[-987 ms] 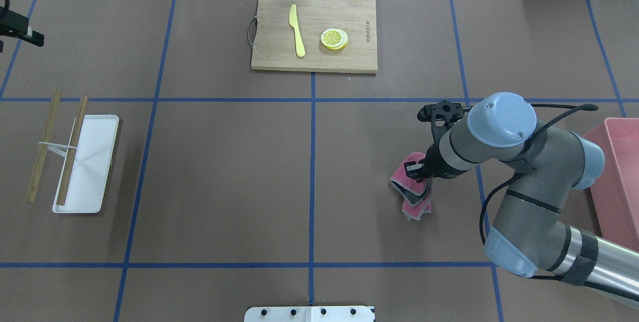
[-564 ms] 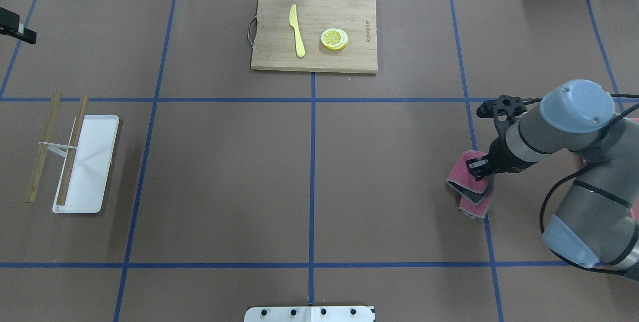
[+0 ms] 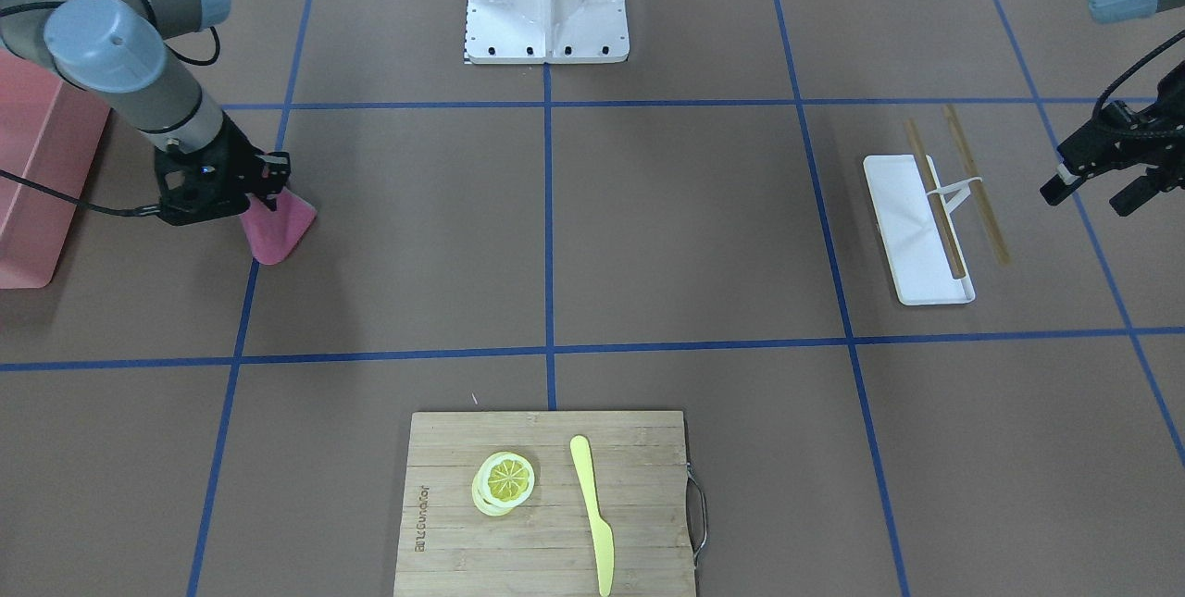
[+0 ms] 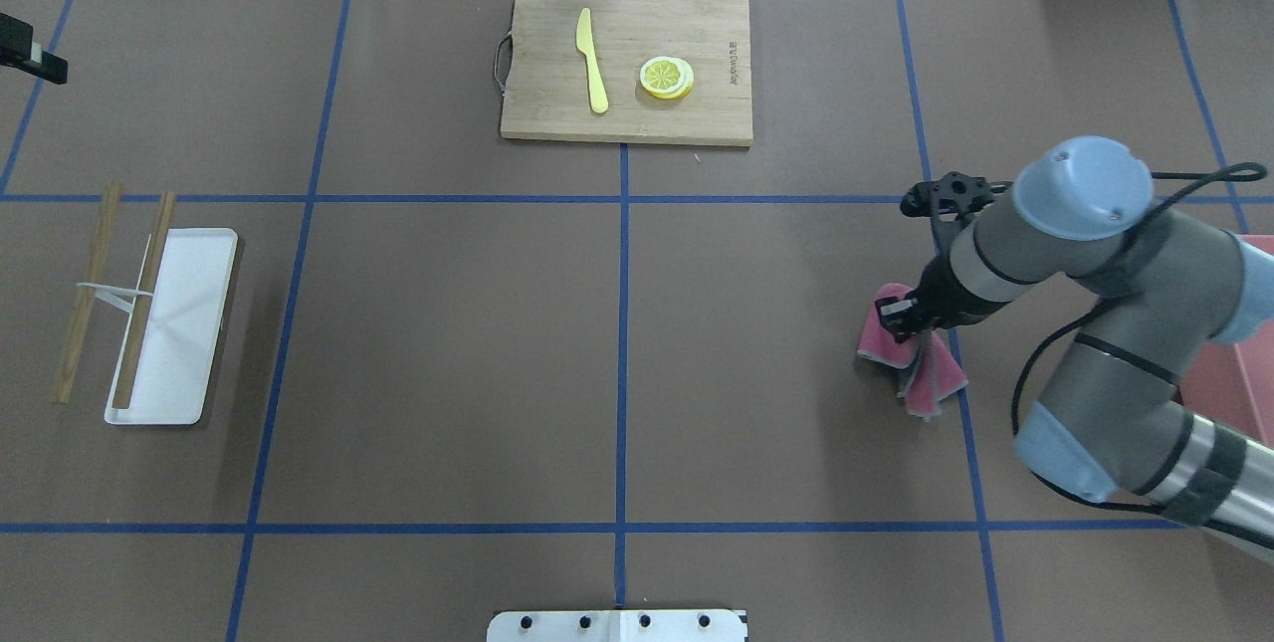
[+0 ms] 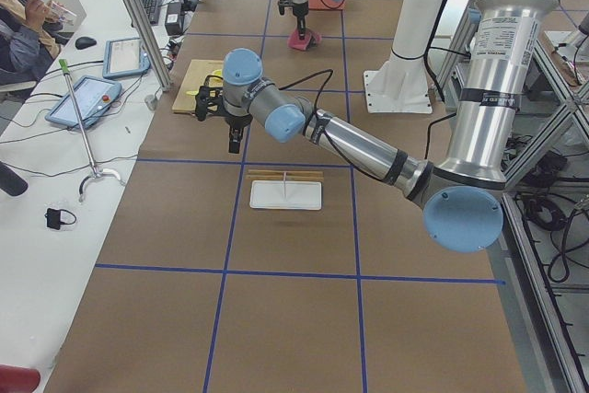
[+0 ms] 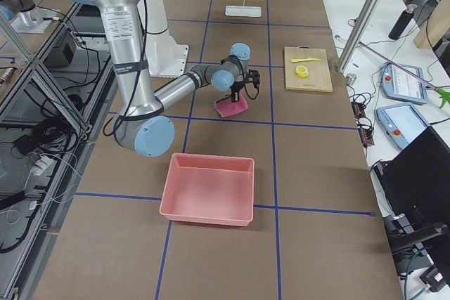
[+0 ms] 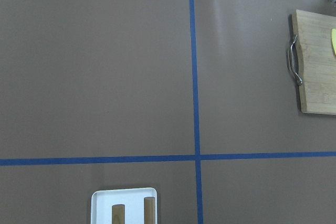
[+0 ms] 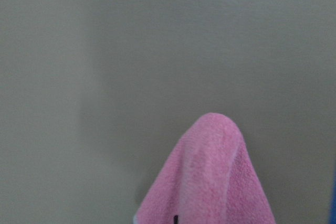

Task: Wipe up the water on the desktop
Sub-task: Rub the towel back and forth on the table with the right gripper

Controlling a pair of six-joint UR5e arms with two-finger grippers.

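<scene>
Overhead exterior, right fingers pinching pink cloth on desktop, left fingers apart, empty.

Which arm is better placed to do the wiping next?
Right. The right gripper is shut on the pink cloth, low at the desktop. The left gripper is open and empty, far off past the white tray.

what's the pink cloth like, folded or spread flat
Folded: the pink cloth shows stacked layers with grey edges, bunched under the right gripper.
</scene>
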